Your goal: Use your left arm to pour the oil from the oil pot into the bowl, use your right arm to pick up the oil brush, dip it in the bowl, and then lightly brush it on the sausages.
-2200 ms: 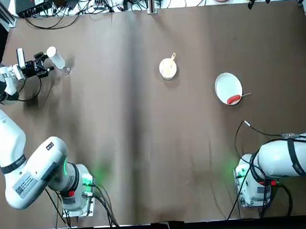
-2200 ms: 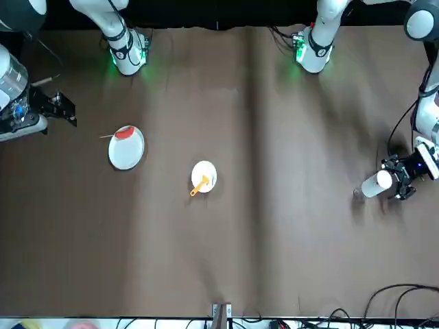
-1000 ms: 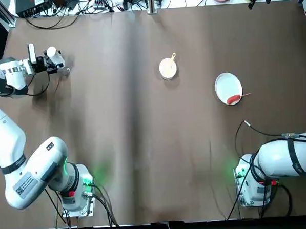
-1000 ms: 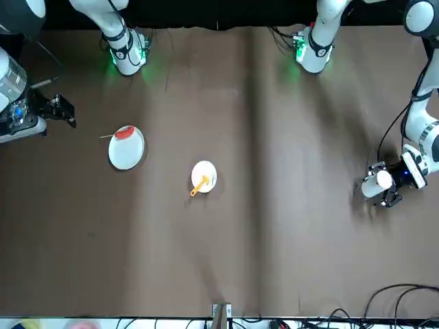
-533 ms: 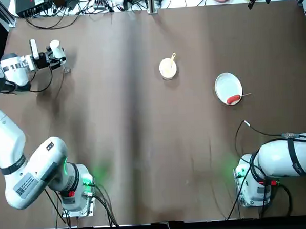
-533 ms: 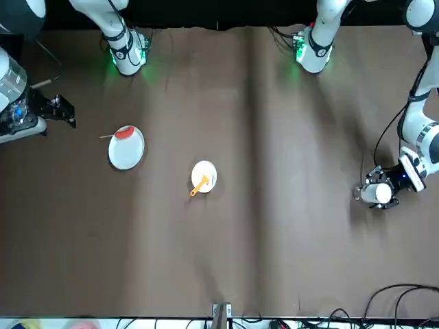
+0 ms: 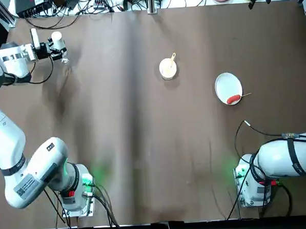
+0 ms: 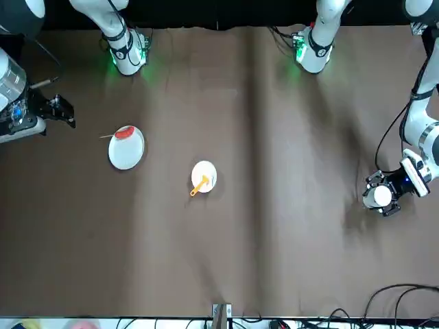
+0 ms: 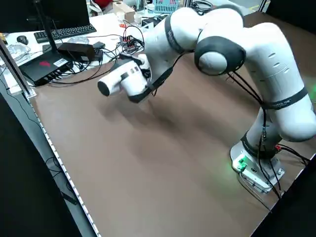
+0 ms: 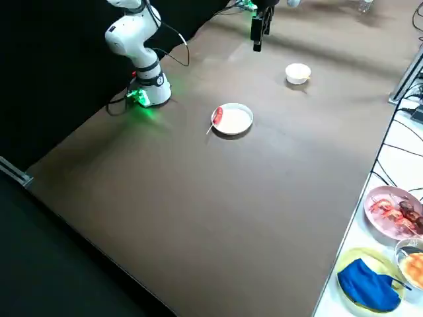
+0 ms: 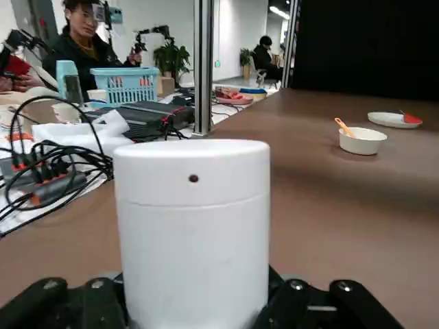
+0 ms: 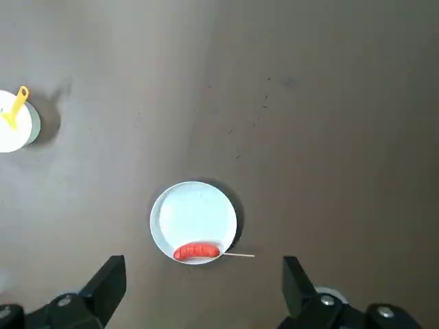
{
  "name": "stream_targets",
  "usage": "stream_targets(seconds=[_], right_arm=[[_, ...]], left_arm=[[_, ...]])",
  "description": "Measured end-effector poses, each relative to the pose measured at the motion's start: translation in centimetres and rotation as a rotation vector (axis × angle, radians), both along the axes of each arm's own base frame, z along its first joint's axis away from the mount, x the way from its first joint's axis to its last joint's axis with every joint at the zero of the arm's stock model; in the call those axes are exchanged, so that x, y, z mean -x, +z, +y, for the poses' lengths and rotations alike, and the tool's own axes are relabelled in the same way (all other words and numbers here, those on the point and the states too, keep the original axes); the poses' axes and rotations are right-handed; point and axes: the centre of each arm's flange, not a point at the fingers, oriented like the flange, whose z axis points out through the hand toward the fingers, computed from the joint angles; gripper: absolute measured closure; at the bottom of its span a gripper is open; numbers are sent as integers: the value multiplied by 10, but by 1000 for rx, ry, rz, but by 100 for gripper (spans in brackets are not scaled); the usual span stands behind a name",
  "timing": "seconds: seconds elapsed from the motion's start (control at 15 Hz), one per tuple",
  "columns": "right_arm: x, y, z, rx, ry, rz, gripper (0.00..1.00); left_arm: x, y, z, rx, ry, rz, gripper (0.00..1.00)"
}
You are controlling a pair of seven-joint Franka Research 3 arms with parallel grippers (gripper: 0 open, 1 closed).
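Clamping the oil pot (image 7: 57,39) upright, the left tool (image 7: 51,46) hovers; the right tool (image 12: 199,301) gapes.

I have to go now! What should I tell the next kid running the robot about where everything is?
Left hand: shut on the oil pot, at the table's far left corner, far from the bowl.
Right hand: open and empty, hanging high above the plate.
Oil brush: resting in the bowl, handle sticking out over the rim.
Sausage: on its skewer at the plate's edge.
Done: oil pot grasped.
Left: carry it to the bowl, pour, then pick up the brush, dip it, and brush the sausage.
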Motion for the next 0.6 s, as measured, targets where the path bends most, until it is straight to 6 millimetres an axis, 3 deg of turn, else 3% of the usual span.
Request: stream_targets(seconds=[0.4, 0.6], right_arm=[[2, -3, 9, 1, 17, 20, 0], [2, -4, 7, 1, 12, 22, 0]], left_arm=[[-18, 59, -97, -165, -117, 29, 47], [-18, 72, -121, -232, -147, 75, 47]])
